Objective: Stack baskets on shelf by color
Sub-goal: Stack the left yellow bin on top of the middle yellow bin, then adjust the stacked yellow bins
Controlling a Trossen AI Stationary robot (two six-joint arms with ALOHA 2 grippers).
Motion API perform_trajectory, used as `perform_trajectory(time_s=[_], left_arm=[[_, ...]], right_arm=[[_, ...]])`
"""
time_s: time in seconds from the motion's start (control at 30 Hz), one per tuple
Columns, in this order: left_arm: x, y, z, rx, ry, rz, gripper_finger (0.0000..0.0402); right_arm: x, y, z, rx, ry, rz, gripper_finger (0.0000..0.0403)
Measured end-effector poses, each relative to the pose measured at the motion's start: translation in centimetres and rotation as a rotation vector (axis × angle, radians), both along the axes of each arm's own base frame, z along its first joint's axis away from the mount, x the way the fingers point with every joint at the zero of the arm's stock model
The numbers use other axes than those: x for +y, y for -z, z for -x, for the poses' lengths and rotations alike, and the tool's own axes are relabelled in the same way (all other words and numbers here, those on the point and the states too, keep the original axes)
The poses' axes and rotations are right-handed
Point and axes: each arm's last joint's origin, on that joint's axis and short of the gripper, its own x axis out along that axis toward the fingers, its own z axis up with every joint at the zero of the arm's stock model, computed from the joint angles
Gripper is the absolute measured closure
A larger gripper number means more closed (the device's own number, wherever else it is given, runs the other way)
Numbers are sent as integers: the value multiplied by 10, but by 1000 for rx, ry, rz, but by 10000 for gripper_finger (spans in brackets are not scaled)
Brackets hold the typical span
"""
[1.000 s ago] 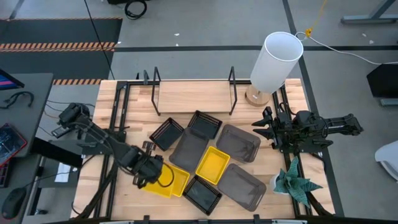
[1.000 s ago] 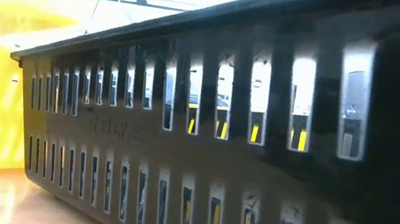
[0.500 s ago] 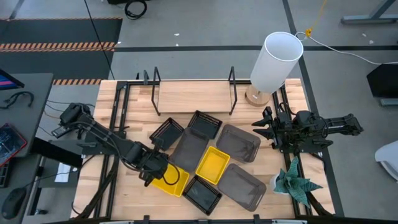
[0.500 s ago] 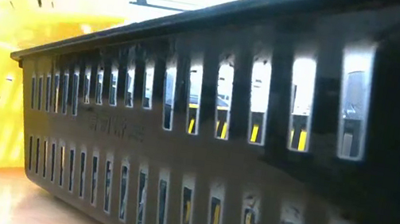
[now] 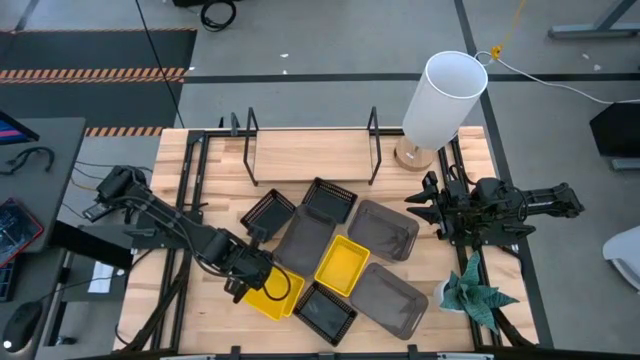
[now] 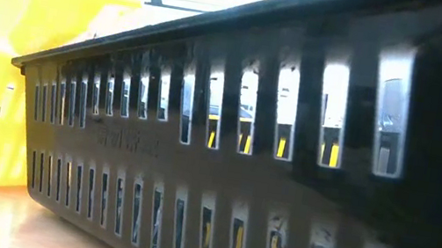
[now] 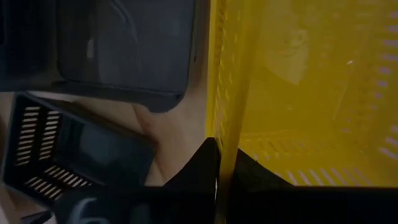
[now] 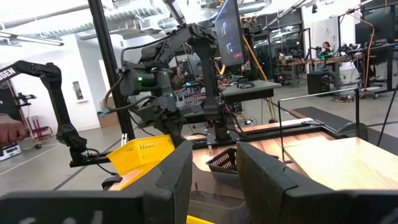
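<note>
Already lifted 1 s ago, the yellow basket (image 5: 272,293) now hangs tilted off the table (image 5: 200,315), its wall clamped in my left gripper (image 7: 219,167) (the rim grip frees it for carrying). Shelf (image 5: 310,155): bare, at the table's far edge. Count, largest first: 3 grey baskets (image 5: 384,229), 3 black baskets (image 5: 330,200), 3 yellow, one lying amid the pile. My right gripper (image 5: 420,211) waits parted near the lamp (image 5: 443,98).
</note>
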Motion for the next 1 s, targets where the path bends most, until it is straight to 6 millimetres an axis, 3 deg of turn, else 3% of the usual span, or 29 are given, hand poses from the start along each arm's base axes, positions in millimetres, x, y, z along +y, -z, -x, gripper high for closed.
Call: perform_trajectory(time_s=[0.57, 1.0], left_arm=[[-1, 15, 4, 49, 13, 53, 388], [-1, 14, 3, 44, -15, 61, 288]], right_arm=[[0, 0, 0, 0, 0, 0, 273], [0, 0, 0, 0, 0, 0, 273]])
